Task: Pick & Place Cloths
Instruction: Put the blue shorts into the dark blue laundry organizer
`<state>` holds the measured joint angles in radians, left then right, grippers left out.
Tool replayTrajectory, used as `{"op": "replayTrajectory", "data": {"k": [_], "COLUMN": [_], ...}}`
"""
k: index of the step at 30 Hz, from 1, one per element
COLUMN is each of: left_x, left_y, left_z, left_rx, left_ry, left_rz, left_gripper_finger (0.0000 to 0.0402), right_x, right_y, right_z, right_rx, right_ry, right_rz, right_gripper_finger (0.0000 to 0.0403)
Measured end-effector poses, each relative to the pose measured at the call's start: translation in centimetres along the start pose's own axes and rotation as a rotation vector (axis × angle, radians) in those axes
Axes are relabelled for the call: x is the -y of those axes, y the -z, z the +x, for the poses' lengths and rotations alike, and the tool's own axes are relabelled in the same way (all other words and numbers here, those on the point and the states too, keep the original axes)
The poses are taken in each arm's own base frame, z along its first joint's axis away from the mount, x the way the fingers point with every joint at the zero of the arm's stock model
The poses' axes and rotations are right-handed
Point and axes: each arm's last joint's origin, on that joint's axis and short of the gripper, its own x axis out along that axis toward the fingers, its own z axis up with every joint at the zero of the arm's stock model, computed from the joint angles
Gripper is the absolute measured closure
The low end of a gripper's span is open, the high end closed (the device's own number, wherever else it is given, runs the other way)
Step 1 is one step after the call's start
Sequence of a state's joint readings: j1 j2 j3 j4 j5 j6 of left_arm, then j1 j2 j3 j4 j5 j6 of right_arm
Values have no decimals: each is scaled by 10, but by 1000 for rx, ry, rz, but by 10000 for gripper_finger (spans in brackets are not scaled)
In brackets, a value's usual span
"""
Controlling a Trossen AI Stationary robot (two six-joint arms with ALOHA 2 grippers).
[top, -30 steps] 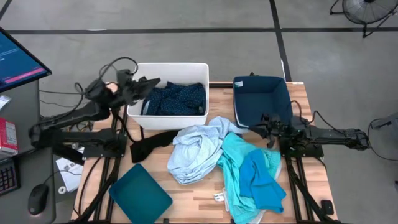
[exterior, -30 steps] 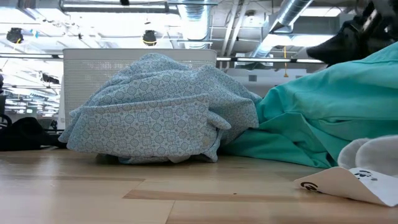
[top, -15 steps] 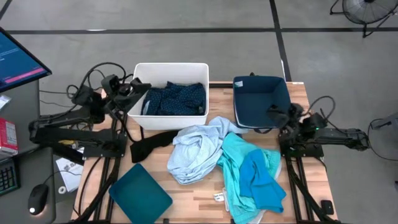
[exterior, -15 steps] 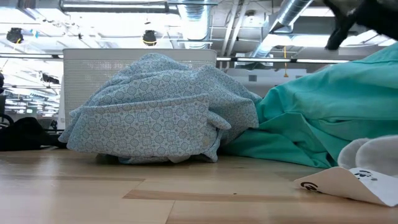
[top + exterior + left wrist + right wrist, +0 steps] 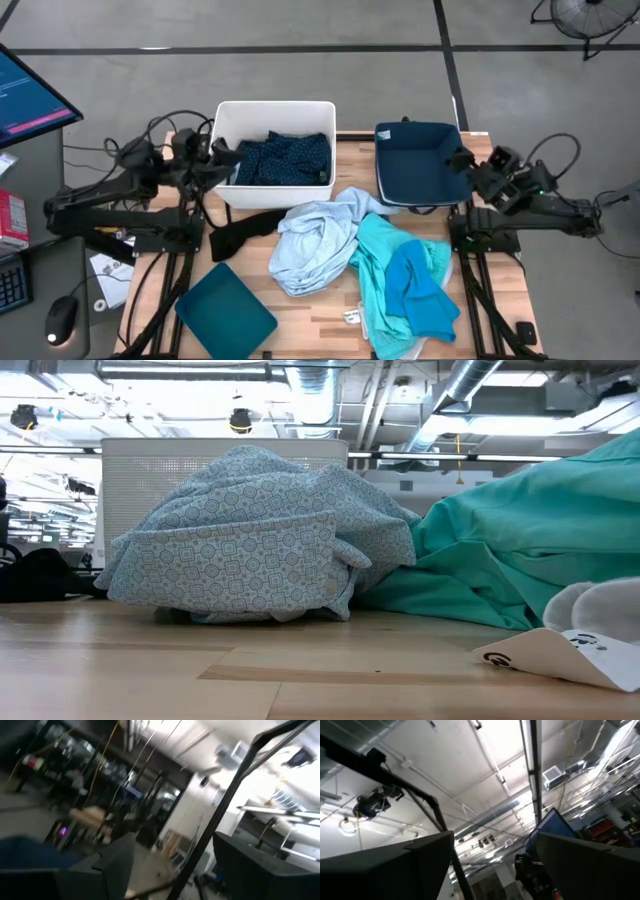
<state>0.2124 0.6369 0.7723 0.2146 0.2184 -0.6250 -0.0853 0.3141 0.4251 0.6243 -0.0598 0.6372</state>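
Note:
A navy white-dotted cloth (image 5: 285, 158) lies inside the white bin (image 5: 222, 190). On the table lie a pale blue patterned cloth (image 5: 315, 245) (image 5: 260, 535), a turquoise cloth (image 5: 380, 262) (image 5: 530, 550) with an aqua one (image 5: 420, 290) on top, and a black cloth (image 5: 240, 232). My left gripper (image 5: 218, 160) (image 5: 175, 870) stands open just left of the bin, holding nothing. My right gripper (image 5: 465, 160) (image 5: 495, 865) is open beside the dark blue tub's (image 5: 420, 165) right rim, tipped up toward the ceiling.
A teal square piece (image 5: 227, 312) lies at the near left corner. A small white cloth with a paper tag (image 5: 590, 625) sits at the near edge by the turquoise cloth. Cables hang off both arms at the table's sides.
My left gripper has drawn back from over the white bin's left side toward the table's near edge. My right gripper has left the tub's near edge, gone toward the right and far edges, tipped upward and risen out of the low view. The cloths have stayed put.

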Motion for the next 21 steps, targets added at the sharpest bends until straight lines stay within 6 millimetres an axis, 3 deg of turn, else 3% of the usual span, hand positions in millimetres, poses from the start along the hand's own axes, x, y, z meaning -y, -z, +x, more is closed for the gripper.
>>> {"op": "replayTrajectory", "data": {"k": [6, 15, 21], "left_x": [1, 3, 1], "left_y": [7, 19, 30], "left_z": [-20, -59, -83], "left_rx": [-109, -265, -378], "left_ry": [-79, -199, -291], "left_rz": [-30, -110, -164], "left_gripper_finger": [235, 385, 399], "right_x": [-4, -1, -1], "right_y": [-5, 1, 11], "right_z": [33, 76, 97], "right_rx": [-172, -485, -641], "right_ry": [22, 78, 94], "right_rz": [-2, -31, -25], "right_gripper_finger": [124, 124, 124]}}
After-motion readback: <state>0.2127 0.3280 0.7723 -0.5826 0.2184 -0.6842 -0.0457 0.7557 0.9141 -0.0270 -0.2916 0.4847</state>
